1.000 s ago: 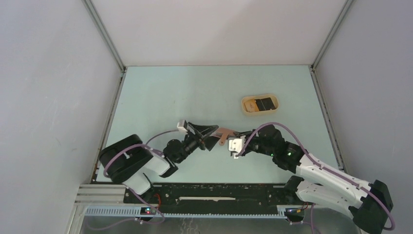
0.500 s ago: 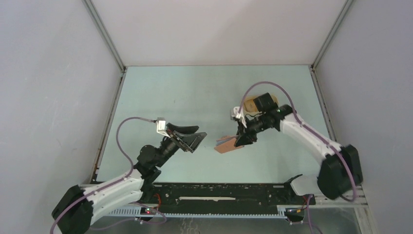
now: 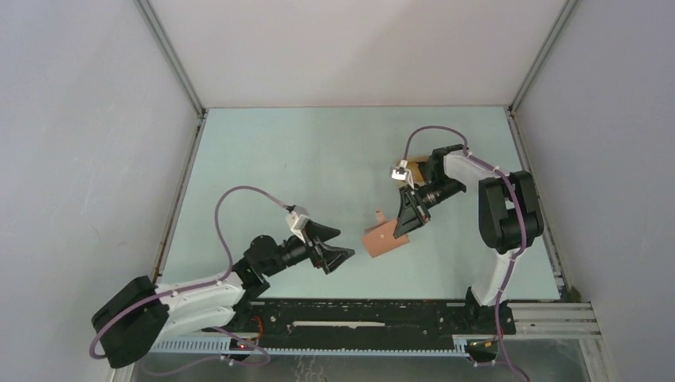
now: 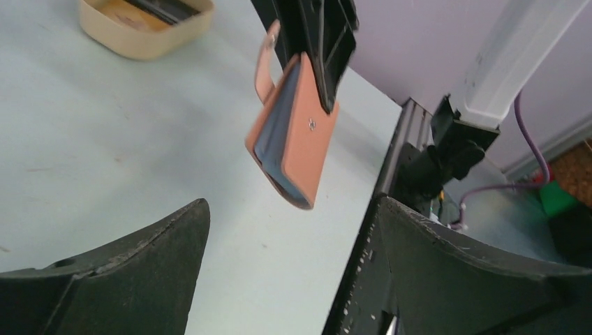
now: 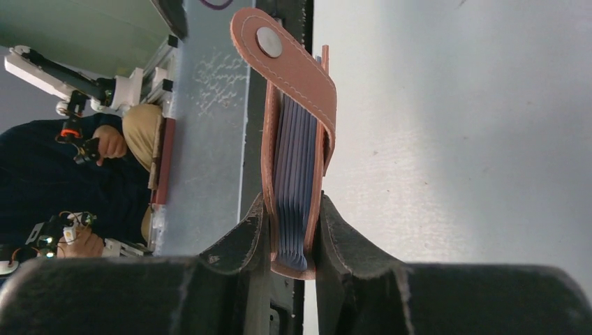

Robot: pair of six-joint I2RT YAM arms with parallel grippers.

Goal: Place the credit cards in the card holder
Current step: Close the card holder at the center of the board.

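Note:
The card holder point(image 3: 387, 238), reddish-brown with blue-grey pockets inside, hangs above the table from my right gripper point(image 3: 409, 216). In the right wrist view the right gripper point(image 5: 292, 202) is shut on the holder's point(image 5: 293, 132) folded end, and its snap strap point(image 5: 279, 56) curls over the open end. My left gripper point(image 3: 337, 252) is open and empty, just left of the holder. In the left wrist view the holder point(image 4: 297, 132) hangs beyond the left gripper's point(image 4: 291, 209) spread jaws. A dark credit card point(image 4: 167, 7) lies in the tan tray point(image 4: 132, 31).
The tan oval tray point(image 3: 417, 166) sits at the back right, mostly hidden by my right arm in the top view. The black rail point(image 3: 358, 314) runs along the table's near edge. Grey walls close the table on three sides.
The right arm has swung, and the card holder has turned but hangs at about the same spot. The left gripper has moved nearer the table's front, close to the holder, still open.

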